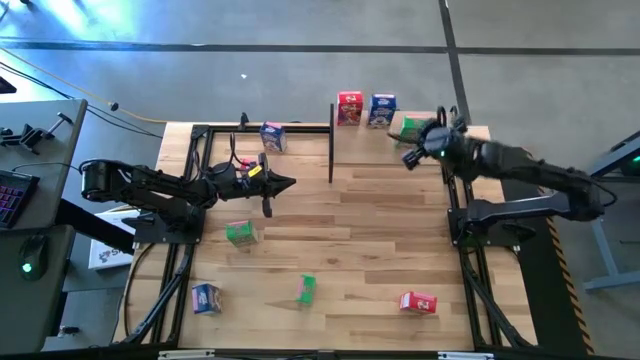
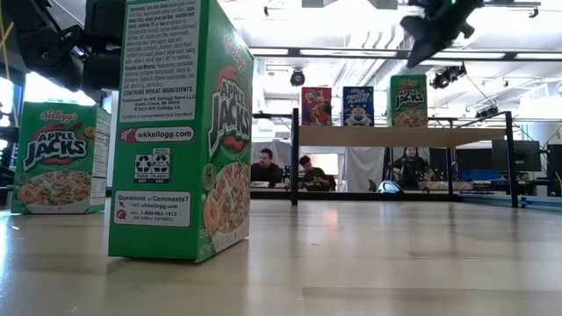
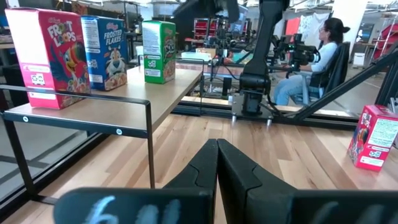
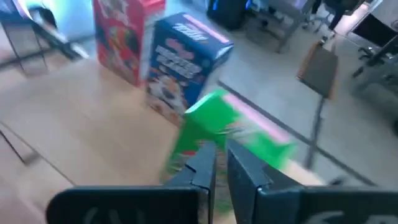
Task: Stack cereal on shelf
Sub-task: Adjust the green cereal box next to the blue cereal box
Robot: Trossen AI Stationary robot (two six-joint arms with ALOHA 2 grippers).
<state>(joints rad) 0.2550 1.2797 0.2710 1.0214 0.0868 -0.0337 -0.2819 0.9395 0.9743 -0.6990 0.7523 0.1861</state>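
Green cereal box (image 2: 182, 132) stands closest on desk (image 1: 380, 240); left gripper (image 1: 283, 183) idles mid-desk w/ jaws closed, empty. Shelf (image 2: 399, 135) holds red (image 2: 317, 106), blue (image 2: 357, 106), green (image 2: 408, 101) boxes; right gripper (image 2: 425, 37) above green one, jaws nearly closed, holding nothing.

On a pale wood shelf (image 3: 155, 102) with black posts stand a red Froot Loops box (image 3: 45, 56), a blue Frosted Flakes box (image 3: 104, 51) and a green Apple Jacks box (image 3: 158, 51); more green boxes (image 2: 180, 132) with white panels rest on the light plank table (image 1: 380, 240) beside dark arms.
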